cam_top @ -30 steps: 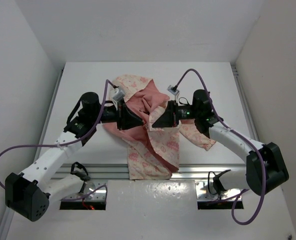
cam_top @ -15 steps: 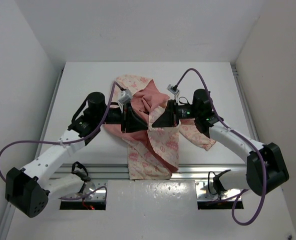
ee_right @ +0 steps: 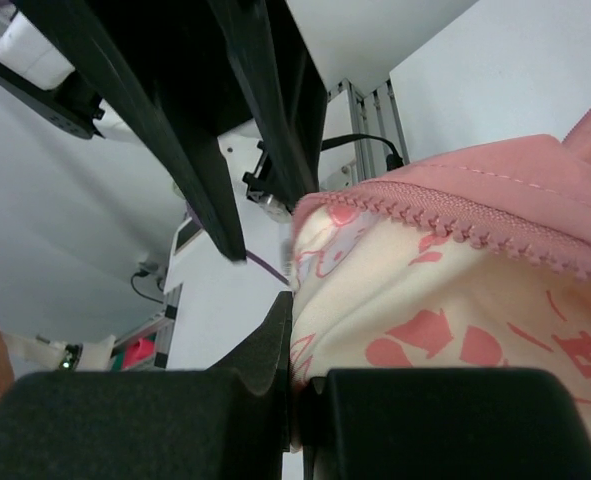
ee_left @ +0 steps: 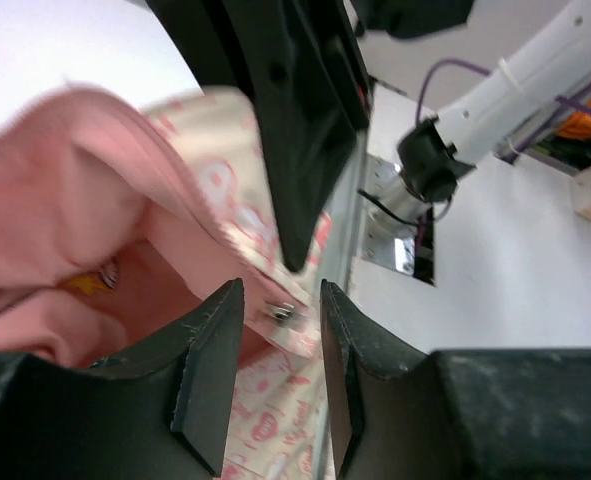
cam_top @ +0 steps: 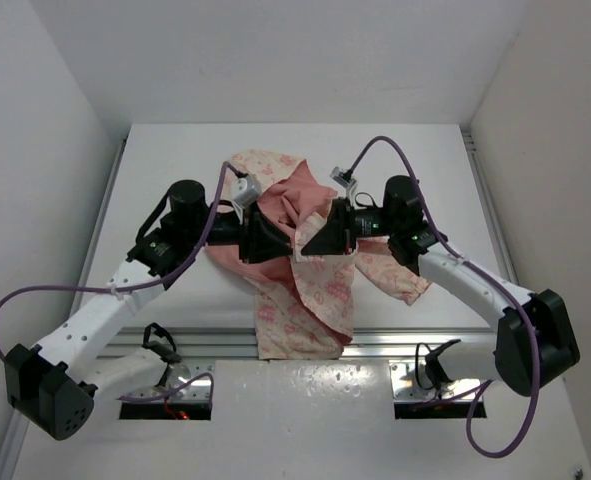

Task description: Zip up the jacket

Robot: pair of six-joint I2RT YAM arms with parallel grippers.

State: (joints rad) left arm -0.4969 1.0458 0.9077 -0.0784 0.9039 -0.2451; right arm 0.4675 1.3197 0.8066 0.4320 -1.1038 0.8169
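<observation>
On table [cam_top: 165, 170], jacket [cam_top: 310, 295], hood at far side, hem at near edge; over its middle, left gripper [cam_top: 286, 243] facing right gripper [cam_top: 306, 243].

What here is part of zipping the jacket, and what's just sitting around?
For the job:
- jacket
- zipper
- left tool, open around the jacket's edge
- right tool, pinching the jacket's edge

Just there:
- table
- purple cables
- metal rail at the near edge

Overhead camera: high behind my bases, looking down on the table [cam_top: 175, 150]. Wrist cameras: close, sighting along my fingers [ee_left: 210, 370], facing each other across the jacket [cam_top: 315, 290].
</observation>
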